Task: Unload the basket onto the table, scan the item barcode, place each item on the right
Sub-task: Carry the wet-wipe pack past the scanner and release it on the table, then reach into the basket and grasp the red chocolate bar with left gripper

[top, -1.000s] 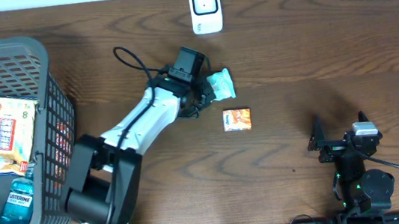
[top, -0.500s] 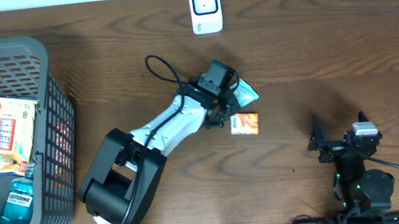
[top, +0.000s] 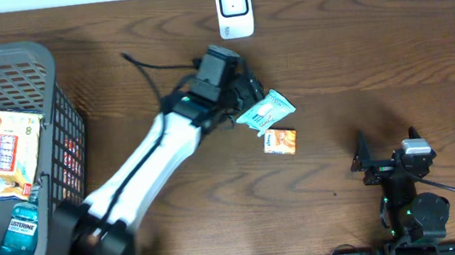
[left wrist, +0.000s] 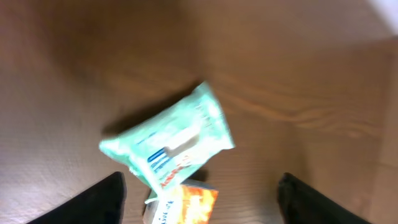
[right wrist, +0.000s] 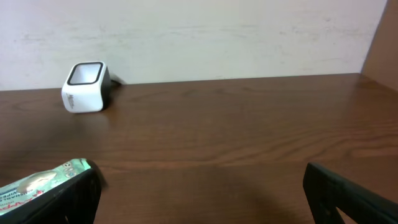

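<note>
The item, a green wipes pack (top: 265, 110), lies loose on the wooden table, its lower edge resting against a small orange box (top: 281, 141). My left gripper (top: 243, 94) hovers just up and left of the pack, open and holding nothing. In the left wrist view the pack (left wrist: 171, 143) and the orange box (left wrist: 186, 202) lie between and ahead of the widely spread fingers (left wrist: 106, 199). The white barcode scanner (top: 234, 9) stands at the table's far edge. My right gripper (top: 390, 159) rests open at the near right; its view shows the scanner (right wrist: 86, 78) and the pack's end (right wrist: 37, 183).
A dark mesh basket (top: 41, 63) at the left holds a yellow snack bag (top: 8, 148) and a blue bottle (top: 18, 233). The left arm's cable (top: 152, 66) loops above the table behind the wrist.
The left gripper carried the pack right toward the orange box, opened and let it go. It has since drawn back up and left. The right arm stayed still.
</note>
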